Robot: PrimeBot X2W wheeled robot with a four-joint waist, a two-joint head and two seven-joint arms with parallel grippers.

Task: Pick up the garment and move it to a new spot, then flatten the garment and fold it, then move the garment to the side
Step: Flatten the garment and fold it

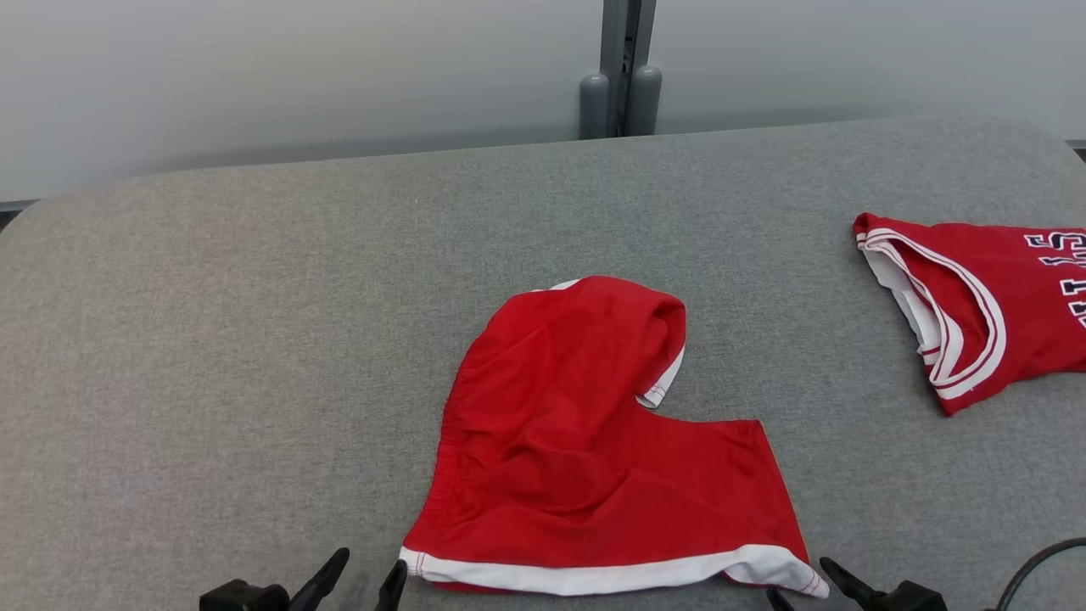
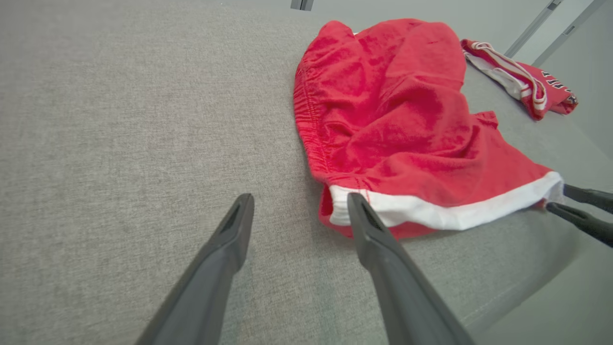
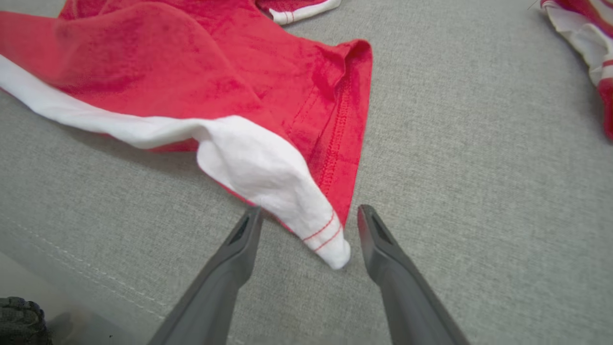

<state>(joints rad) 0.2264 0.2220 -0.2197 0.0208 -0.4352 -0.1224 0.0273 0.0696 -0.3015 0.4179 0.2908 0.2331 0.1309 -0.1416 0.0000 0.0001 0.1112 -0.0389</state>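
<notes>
At the near edge of the grey table, the left gripper points its two dark fingers up the head view. They stand wide apart and hold nothing. Its inner finger comes just beside the left end of the white hem of the garment. Whether it touches the cloth I cannot tell.

At the hem's other end the right gripper also has its fingers spread. In the right wrist view the white corner of the hem lies between them, unclamped. A dark cable curves beside this gripper.

The garment, a pair of red shorts, lies in the middle of the table towards the near side, hem nearest the robot and elastic waist along its left. It is rumpled, and its far leg is folded over with a bit of white trim showing.

Farther off to the right, well apart from it, lies a red jersey with white trim and dark-edged white lettering. Behind the table stands a grey post.
</notes>
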